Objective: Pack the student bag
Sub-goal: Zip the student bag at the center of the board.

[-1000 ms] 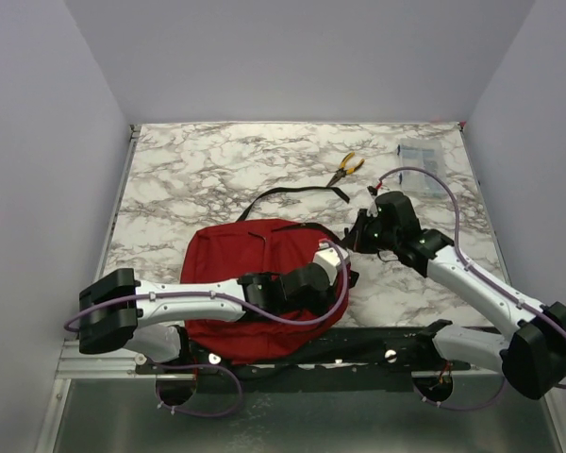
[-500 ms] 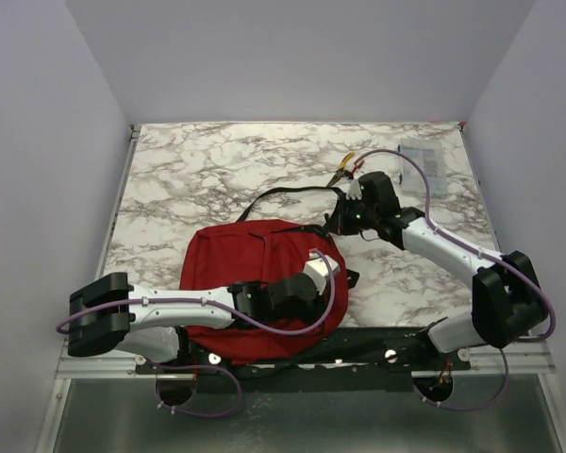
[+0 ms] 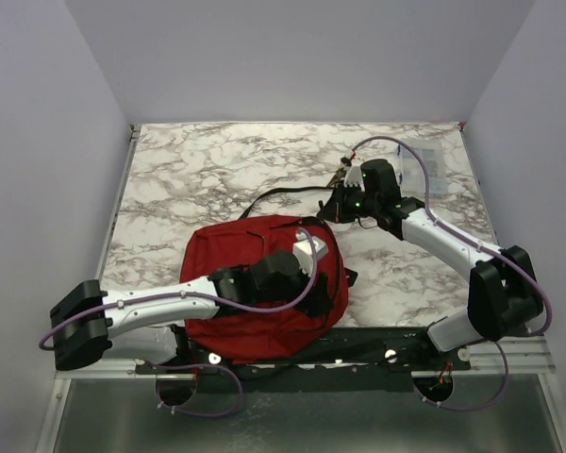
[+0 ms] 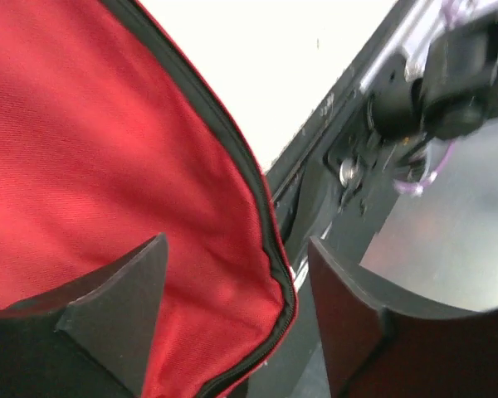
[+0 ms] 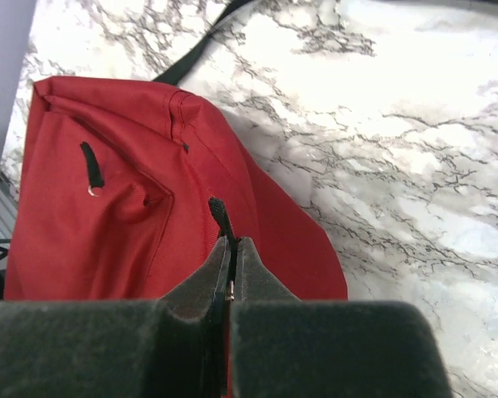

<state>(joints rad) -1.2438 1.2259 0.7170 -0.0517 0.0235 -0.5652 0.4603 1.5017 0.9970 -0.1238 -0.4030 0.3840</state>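
**A:** The right pincer [image 5: 231,249] was pinched tight on a thin black pull tab [image 5: 220,211]. The student bag [image 5: 108,191] lay just beyond and below its tips, slumped flat on the marble worktop [image 5: 415,166].

**B:** And the left pincer [image 4: 236,245] stood wide, holding nothing. The bag's black zip edge [image 4: 261,207] ran up between its fingers, with red cloth beneath one of them.

**A:** Here was the risk, as I read it: that tab gave a slim grip. A pull at an angle to the zip line could slide it out of the pads. It could also drag the whole soft bag towards the right pincer instead of running the zip.

**B:** Agreed. With the left one open, nothing pinned the fabric. If it closed off the edge, it might catch only a loose fold and the bag would bunch.

**A:** The black strap [image 3: 283,193] trailing close beside the right pincer could snag too.
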